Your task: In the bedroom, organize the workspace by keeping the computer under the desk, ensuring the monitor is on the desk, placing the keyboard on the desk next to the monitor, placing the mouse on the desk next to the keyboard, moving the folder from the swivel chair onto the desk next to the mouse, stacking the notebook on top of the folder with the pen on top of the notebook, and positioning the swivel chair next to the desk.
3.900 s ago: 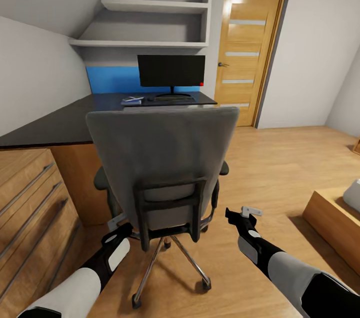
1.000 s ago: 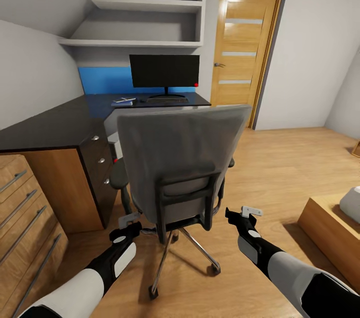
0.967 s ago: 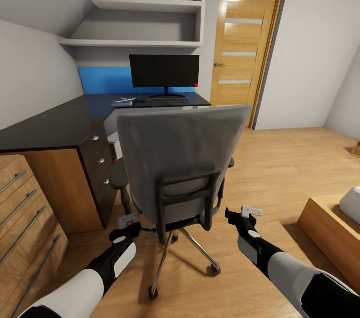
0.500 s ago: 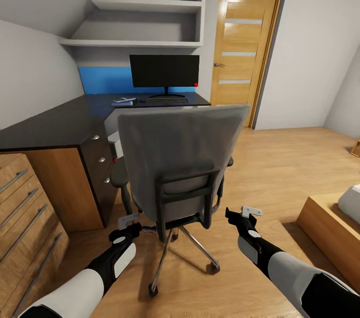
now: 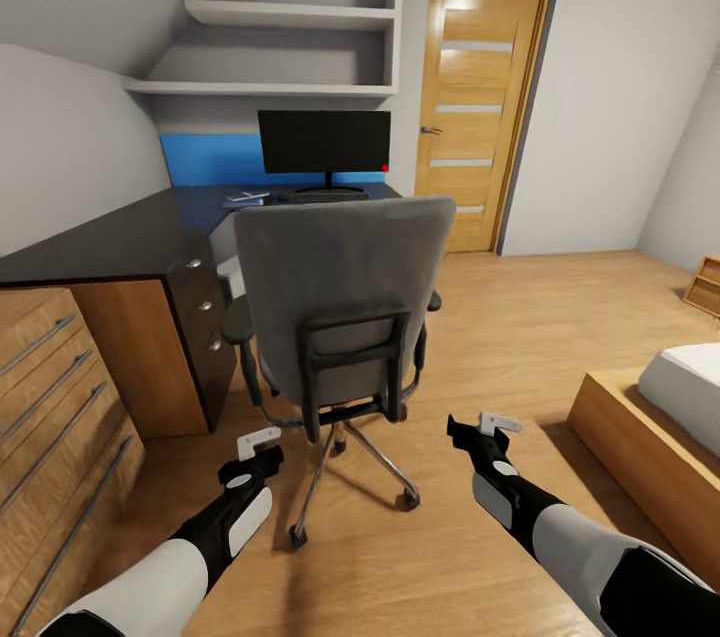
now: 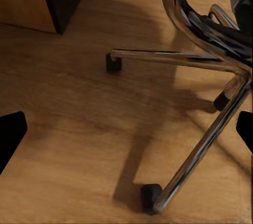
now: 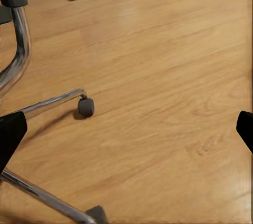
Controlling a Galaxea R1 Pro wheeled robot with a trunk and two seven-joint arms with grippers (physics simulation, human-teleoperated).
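The grey swivel chair (image 5: pixel 340 287) stands with its back to me, close to the black desk (image 5: pixel 110 242) and its drawer unit (image 5: pixel 205 312). On the desk's far end are the monitor (image 5: pixel 323 142), the keyboard (image 5: pixel 325 198) before it, and a blue folder (image 5: pixel 245 202) with something pale on top; the mouse is too small to make out. A pale computer (image 5: pixel 228 267) peeks out under the desk. My left gripper (image 5: pixel 258 452) (image 6: pixel 126 132) is open over the chair's chrome legs (image 6: pixel 200 145). My right gripper (image 5: pixel 480 429) (image 7: pixel 126 132) is open over the floor beside a castor (image 7: pixel 86 106).
A light oak cabinet (image 5: pixel 50 387) with bar handles stands at my left. A low wooden bed frame (image 5: pixel 640 437) with a white mattress lies at the right. A wooden door (image 5: pixel 480 107), wall shelves (image 5: pixel 290 17) and a blue wall panel (image 5: pixel 210 160) are behind the desk.
The whole view has shifted: the camera drew back and turned slightly right, so the chair and desk look smaller and farther. Both arms hold the same pose, grippers still open.
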